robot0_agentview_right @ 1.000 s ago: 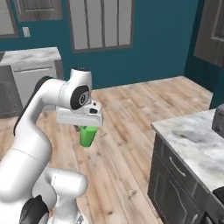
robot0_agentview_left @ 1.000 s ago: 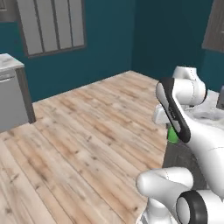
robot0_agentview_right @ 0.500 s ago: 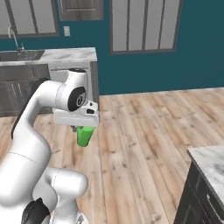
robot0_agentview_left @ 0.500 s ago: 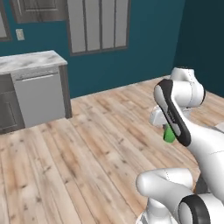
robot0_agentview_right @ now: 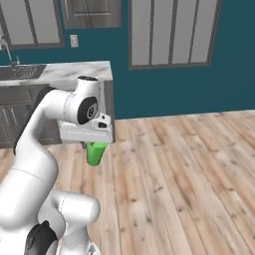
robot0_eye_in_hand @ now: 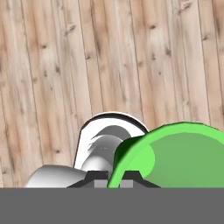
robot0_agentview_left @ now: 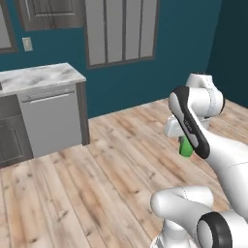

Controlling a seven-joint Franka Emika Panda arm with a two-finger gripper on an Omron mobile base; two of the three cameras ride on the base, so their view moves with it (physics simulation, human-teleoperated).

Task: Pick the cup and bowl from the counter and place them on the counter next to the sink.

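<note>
My gripper [robot0_agentview_right: 95, 145] is shut on the small bright-green cup [robot0_agentview_right: 95, 154] and holds it in the air over the wooden floor, close to the arm's own body. From the left base, the cup [robot0_agentview_left: 185, 147] peeks out below the hand [robot0_agentview_left: 180, 130]. The cup [robot0_eye_in_hand: 177, 157] looms large at the lower right of the hand view. A marble counter [robot0_agentview_right: 74, 69] stands ahead at the left, with the dark sink [robot0_agentview_right: 20, 72] and its chrome faucet [robot0_agentview_right: 6, 49] at its far left end. The counter [robot0_agentview_left: 41, 77] also appears at the left. The bowl is out of view.
A grey dishwasher front [robot0_agentview_left: 51, 121] and grey cabinets [robot0_agentview_left: 12, 135] sit under the counter. Open wooden floor [robot0_agentview_right: 184, 164] lies between me and the teal wall [robot0_agentview_right: 199, 89] with its windows [robot0_agentview_right: 172, 32].
The whole picture has shifted, so the base has turned: the marble counter and sink have come closer and more central. The cup stays held in the same pose.
</note>
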